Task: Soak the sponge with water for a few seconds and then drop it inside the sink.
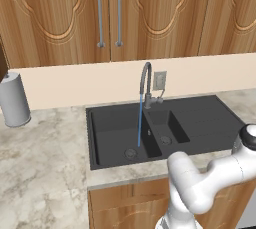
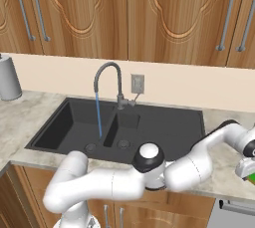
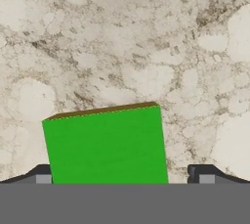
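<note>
Hovering over the sponge (image 3: 106, 145), the gripper (image 3: 124, 176) has its two fingers spread wide, one on each side of the green block, so it can close on it. It pinches nothing yet. The sponge lies flat on the counter (image 3: 122, 37), at about three o'clock from the sink (image 2: 164, 122). Water (image 2: 98, 115) runs from the faucet (image 2: 108, 72) into the big basin, ready for soaking.

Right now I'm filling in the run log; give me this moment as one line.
stage: reaching for sponge | jaws: open, straddling it | sponge: flat on counter, right of sink | water: running
</note>
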Tool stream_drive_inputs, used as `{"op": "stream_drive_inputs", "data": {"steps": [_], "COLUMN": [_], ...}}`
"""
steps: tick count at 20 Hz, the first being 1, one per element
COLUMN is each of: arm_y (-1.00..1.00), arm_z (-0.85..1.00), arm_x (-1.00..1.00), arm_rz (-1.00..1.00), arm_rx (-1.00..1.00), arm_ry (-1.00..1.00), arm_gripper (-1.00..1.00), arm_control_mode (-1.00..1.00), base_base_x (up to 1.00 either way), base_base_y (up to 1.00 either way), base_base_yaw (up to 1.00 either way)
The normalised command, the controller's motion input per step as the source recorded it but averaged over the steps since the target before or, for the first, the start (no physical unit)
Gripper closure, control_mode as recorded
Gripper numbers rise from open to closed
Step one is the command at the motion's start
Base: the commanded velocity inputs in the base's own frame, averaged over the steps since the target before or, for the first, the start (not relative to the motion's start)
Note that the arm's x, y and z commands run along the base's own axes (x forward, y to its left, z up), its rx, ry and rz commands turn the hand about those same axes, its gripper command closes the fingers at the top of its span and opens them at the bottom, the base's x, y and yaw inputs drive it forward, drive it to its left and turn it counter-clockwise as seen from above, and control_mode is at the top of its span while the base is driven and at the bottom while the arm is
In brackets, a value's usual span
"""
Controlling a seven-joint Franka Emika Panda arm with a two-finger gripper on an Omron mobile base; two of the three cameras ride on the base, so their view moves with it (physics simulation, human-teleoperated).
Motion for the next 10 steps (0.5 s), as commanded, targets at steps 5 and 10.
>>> {"op": "stream_drive_inputs", "data": {"steps": [5, 10], "arm_y": [0.0, 0.0], "arm_z": [-0.69, -0.2], "arm_x": [0.0, 0.0], "arm_rz": [0.0, 0.0], "arm_rx": [0.2, 0.08], "arm_ry": [0.1, 0.07], "arm_gripper": [1.0, 1.0], "arm_control_mode": [-1.0, -1.0], "base_base_x": [0.0, 0.0], "base_base_y": [0.0, 0.0], "base_base_yaw": [0.0, 0.0]}}
